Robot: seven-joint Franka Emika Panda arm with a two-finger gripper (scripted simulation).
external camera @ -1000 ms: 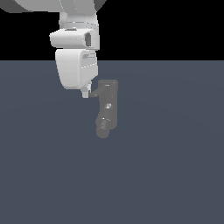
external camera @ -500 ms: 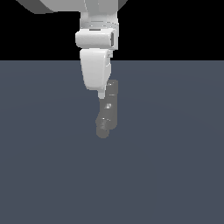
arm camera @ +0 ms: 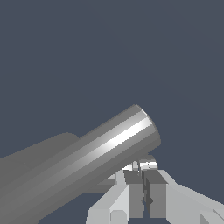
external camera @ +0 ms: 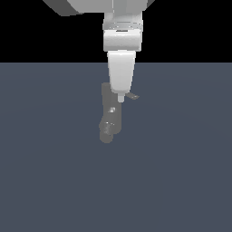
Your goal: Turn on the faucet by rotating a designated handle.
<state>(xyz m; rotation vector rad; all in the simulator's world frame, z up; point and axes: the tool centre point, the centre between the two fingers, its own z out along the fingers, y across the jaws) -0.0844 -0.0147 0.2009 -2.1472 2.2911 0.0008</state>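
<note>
Showing in both views, the white tool's [arm camera: 141, 192] fingers sit nearly together beside the dull grey cylindrical faucet [arm camera: 87, 159]; the exterior view adds the thin dark handle [external camera: 132, 96].

My arm descends vertically from above, white link segments stacked one over another, the wrist housing directly over the tapered hand. My end effector [external camera: 121, 98] points straight down, its tip narrowing to a single pale point in the exterior view. In the wrist view, my end effector [arm camera: 143, 192] shows two fingers [arm camera: 133, 192] standing parallel and close together, with only a thin dark slit between the pads. The fingers are drawn together, nothing visible between them. The flanking white finger mounts spread outward from the fingers.
</note>
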